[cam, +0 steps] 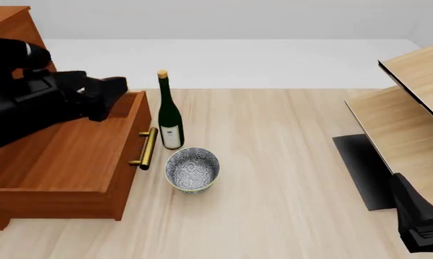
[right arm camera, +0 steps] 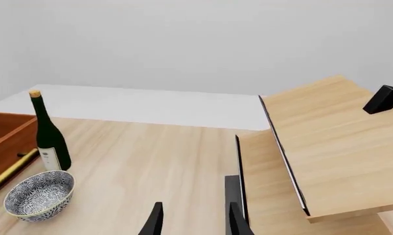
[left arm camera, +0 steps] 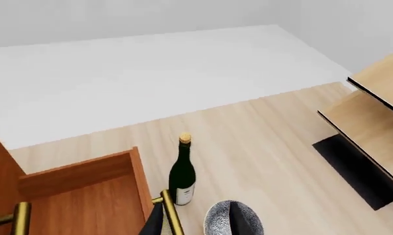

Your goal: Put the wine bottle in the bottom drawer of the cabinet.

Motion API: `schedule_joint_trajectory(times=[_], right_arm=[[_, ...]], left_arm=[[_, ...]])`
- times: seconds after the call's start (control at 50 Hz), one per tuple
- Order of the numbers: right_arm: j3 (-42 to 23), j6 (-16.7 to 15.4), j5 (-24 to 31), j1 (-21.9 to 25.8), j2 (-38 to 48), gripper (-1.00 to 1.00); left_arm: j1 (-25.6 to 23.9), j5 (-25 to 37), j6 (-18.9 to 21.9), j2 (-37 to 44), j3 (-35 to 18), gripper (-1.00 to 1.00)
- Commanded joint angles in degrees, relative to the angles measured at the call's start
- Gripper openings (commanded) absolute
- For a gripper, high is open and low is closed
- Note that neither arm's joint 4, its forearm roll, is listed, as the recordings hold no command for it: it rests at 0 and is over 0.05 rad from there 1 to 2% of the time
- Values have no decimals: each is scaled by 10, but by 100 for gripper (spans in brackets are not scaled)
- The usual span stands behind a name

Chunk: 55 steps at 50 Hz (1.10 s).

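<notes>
One wine bottle [cam: 169,116] stands seemingly upright, cork [cam: 162,73] topmost.

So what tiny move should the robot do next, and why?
Probably swing the left pincer toward the tall dark green glass wine bottle: the wide reddish-brown wooden bottom drawer already stands open, and the bottle stands upright beside its front, ungrasped.

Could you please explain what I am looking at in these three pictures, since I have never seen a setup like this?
These are simulator renders of two robot arms at a table. One picture looks down from above; the other two come from cameras behind each gripper. The left gripper hovers over the open bottom drawer of a cabinet. The right gripper, open, waits at the near right. A wine bottle stands upright beside the drawer's handle, by a patterned bowl. Pale wooden panels lie right. Nothing is held.
</notes>
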Motion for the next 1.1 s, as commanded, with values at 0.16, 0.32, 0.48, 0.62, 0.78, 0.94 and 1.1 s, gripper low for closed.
schedule_joint_trajectory(times=[0.16, 0.32, 0.48, 0.62, 0.78, 0.94, 1.1], right_arm=[[0, 0, 0, 3, -1, 100], [0, 0, 0, 3, -1, 100], [1, 0, 0, 3, 0, 100], [1, 1, -1, 4, 1, 100], [1, 3, -3, 3, 4, 100], [2, 3, -4, 3, 7, 100], [2, 3, -1, 3, 5, 100]], left_arm=[[-19, -117, 105, -31, 39, 100], [-32, -174, 89, 5, 51, 100], [-33, -224, 92, 55, 52, 100], [-26, -262, 88, 96, 48, 100], [-14, -286, 80, 136, 39, 100], [1, -310, 75, 170, 27, 100], [1, -326, 69, 195, 19, 100]])
